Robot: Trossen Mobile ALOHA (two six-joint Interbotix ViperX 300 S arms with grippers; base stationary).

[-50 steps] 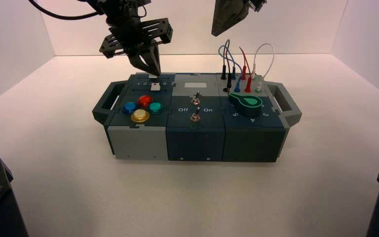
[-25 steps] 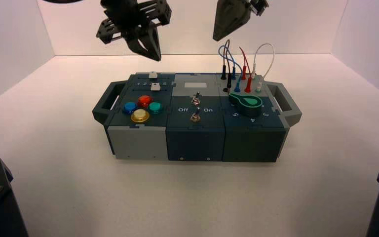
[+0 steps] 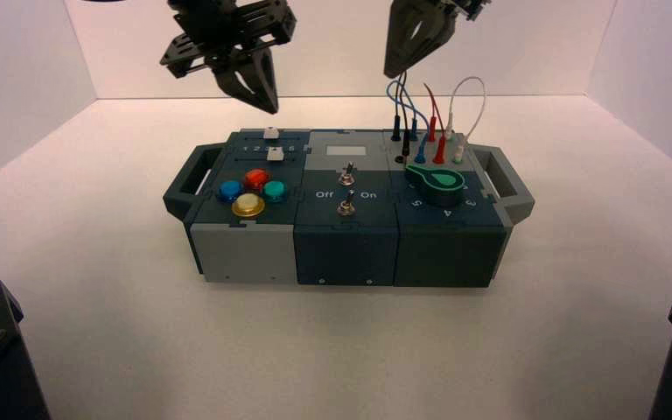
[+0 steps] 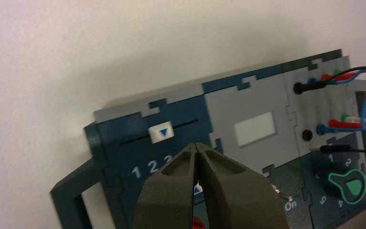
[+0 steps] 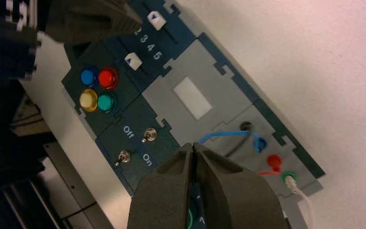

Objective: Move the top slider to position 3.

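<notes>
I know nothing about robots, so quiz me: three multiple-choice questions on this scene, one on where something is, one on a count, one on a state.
1. Where is the left gripper?
A. raised above the box's far left part
B. pressing the yellow button
C. resting on the table

2. How many round coloured buttons are on the box?
A. two
B. four
C. six

3. How are the right gripper's fingers set?
A. spread wide
B. closed together, empty
C. clamped on a wire

Answers:
1. A, the high view shows it in the air above the top slider, clear of it.
2. B, blue, red, green and yellow.
3. B, its wrist view shows the tips meeting with nothing between.
</notes>
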